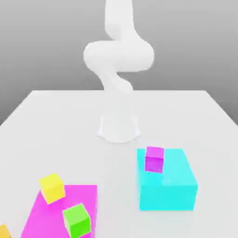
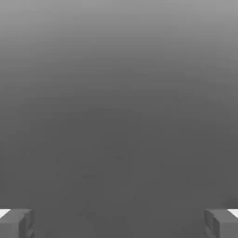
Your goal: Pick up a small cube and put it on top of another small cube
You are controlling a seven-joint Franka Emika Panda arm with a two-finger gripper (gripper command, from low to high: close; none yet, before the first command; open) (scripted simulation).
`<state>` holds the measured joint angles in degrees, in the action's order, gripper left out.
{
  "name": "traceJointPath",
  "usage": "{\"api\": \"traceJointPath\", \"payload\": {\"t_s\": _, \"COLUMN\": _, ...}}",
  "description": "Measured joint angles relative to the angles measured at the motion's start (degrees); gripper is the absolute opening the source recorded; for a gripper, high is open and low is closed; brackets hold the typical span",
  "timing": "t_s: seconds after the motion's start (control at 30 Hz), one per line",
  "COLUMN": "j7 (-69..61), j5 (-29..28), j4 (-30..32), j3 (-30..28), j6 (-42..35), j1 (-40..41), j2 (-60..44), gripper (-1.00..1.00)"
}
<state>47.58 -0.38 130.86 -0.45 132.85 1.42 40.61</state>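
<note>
The small orange cube [image 1: 3,231] lies at the near edge of the exterior view's left, partly cut off by the frame. The small yellow cube [image 1: 51,187] rests on the far corner of a flat magenta block [image 1: 51,214]. In the hand view my gripper [image 2: 119,224] is open, its grey fingertips [image 2: 17,223] far apart with nothing between them, facing a plain grey background. The white arm [image 1: 118,56] rises from its base [image 1: 119,126] at the table's middle, well away from both cubes.
A green cube [image 1: 76,219] sits on the magenta block near the yellow one. On the exterior view's right, a cyan block [image 1: 173,186] carries a small magenta cube [image 1: 155,159]. The white table [image 1: 56,125] stretches around the base.
</note>
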Motion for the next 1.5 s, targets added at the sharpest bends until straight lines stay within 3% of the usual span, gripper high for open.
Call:
{"api": "traceJointPath", "payload": {"t_s": 0.57, "j7": 10.0, "j5": 0.14, "j4": -6.36, "j3": -5.36, "j6": 7.14, "j1": 8.77, "j2": -35.65, "gripper": 0.0}}
{"api": "traceJointPath", "payload": {"t_s": 1.07, "j7": 13.74, "j5": 7.56, "j4": -12.01, "j3": -8.47, "j6": 13.23, "j1": 17.25, "j2": -67.15, "gripper": 0.0}}
{"api": "traceJointPath", "payload": {"t_s": 1.2, "j7": 12.94, "j5": 9.45, "j4": -13.93, "j3": -7.17, "j6": 18.45, "j1": 18.86, "j2": -75.45, "gripper": 0.0}}
{"api": "traceJointPath", "payload": {"t_s": 1.23, "j7": 12.77, "j5": 9.71, "j4": -14.24, "j3": -6.92, "j6": 19.38, "j1": 19.07, "j2": -76.73, "gripper": -1.0}}
{"api": "traceJointPath", "payload": {"t_s": 1.5, "j7": 12.93, "j5": 9.51, "j4": -13.88, "j3": -7.21, "j6": 18.31, "j1": 18.87, "j2": -75.28, "gripper": -1.0}}
